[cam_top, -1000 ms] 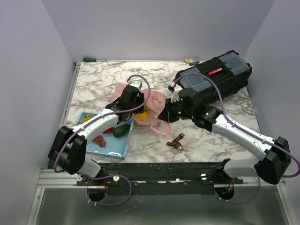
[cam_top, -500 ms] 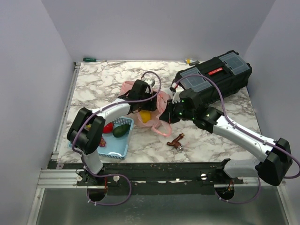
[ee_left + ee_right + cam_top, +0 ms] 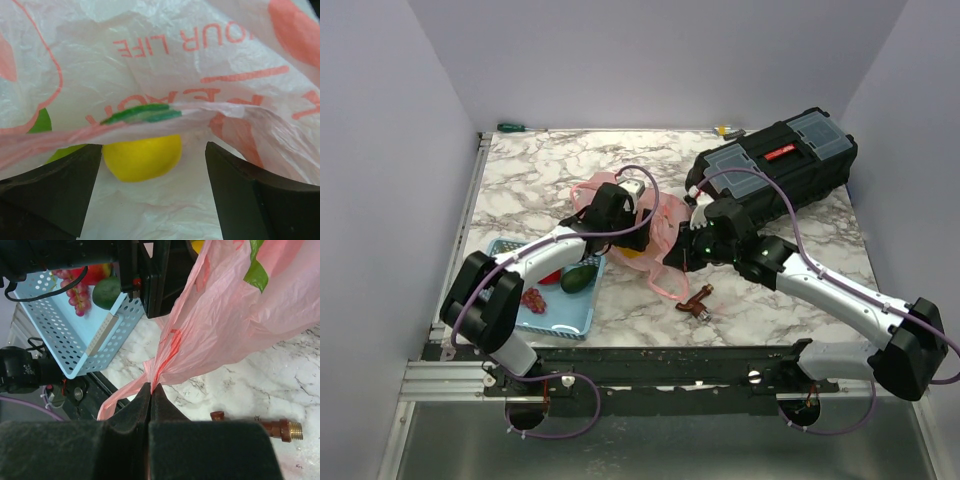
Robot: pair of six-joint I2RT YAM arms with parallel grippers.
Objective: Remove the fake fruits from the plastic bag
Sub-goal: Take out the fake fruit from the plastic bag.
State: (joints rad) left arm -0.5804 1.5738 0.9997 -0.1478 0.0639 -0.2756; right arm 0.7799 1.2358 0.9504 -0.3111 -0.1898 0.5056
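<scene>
Left pincer (image 3: 152,167): jaws spread wide, clasping nothing; it is pushed into the mouth of the plastic bag (image 3: 150,65), whose printed film drapes across just ahead of its fingers (image 3: 50,192).
Yellow fruit (image 3: 142,157): round and glossy, inside the bag; straight ahead of the left pincer, between its two fingers and half under a fold of film; whether a finger touches it, I cannot tell.
Green patch (image 3: 41,122): ahead and to the left of the left pincer, behind the film; fruit or print, I cannot tell.
Right pincer (image 3: 150,392): closed tight on a twisted pink loop of the bag; the film rises taut from its fingertips, up and away to the right.
Bag's place: on the marble table (image 3: 520,180), between the two pincers; the left one inside it, the right one at its near edge.
Light blue slotted basket (image 3: 65,325): ahead and left of the right pincer; it holds an avocado (image 3: 107,292), a grape bunch (image 3: 75,290) and a red fruit (image 3: 97,272).
Brass fitting (image 3: 265,427): on the marble just right of the right pincer.
Black toolbox (image 3: 780,165): beyond the right pincer, apart from the bag.
</scene>
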